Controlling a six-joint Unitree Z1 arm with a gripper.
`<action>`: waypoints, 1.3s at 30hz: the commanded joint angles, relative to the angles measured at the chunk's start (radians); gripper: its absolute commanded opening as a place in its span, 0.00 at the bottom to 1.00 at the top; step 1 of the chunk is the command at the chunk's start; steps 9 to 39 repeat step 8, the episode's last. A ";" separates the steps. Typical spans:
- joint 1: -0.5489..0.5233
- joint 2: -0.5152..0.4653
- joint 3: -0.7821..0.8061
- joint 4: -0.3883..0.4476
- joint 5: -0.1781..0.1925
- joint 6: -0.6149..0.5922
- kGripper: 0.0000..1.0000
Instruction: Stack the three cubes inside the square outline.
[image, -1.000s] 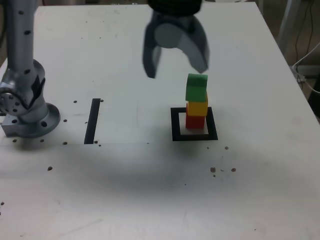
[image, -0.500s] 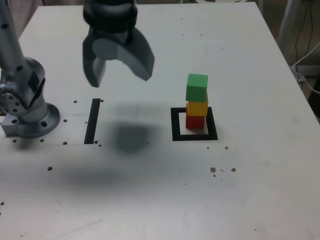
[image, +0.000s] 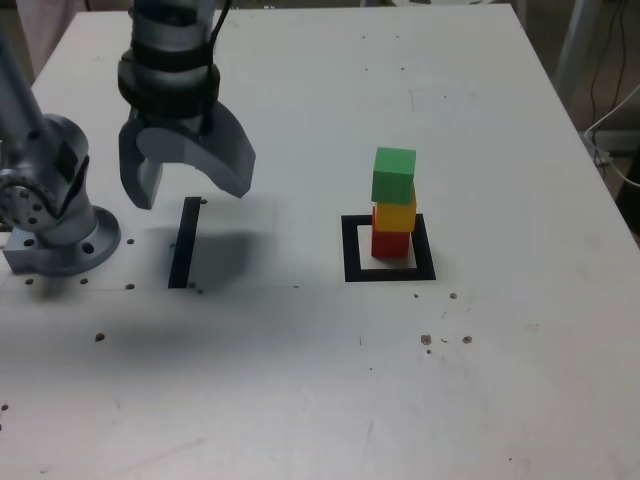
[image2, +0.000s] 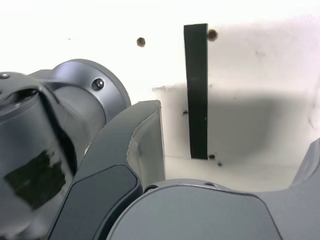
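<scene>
The three cubes stand in one stack inside the square outline (image: 350, 250): red cube (image: 390, 243) at the base, yellow cube (image: 396, 213) on it, green cube (image: 393, 175) on top, turned slightly askew. My gripper (image: 186, 183) hangs open and empty over the table well toward the exterior view's left of the stack, above the black line strip (image: 185, 240). The wrist view shows one grey finger (image2: 145, 145) and the black line strip (image2: 197, 90), with no cube in sight.
The arm's grey base (image: 55, 215) sits at the exterior view's left edge of the white table (image: 300, 380). Small dark screw holes dot the table surface. Cables hang beyond the table's right edge.
The gripper has swung from above the stack toward the exterior view's left and come lower, its jaws staying wide open. The green cube stays on top of the stack.
</scene>
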 joint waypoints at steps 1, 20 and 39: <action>0.007 -0.008 0.021 -0.017 -0.001 -0.002 1.00; 0.009 -0.016 0.097 -0.083 -0.018 -0.002 1.00; 0.009 -0.016 0.097 -0.083 -0.018 -0.002 1.00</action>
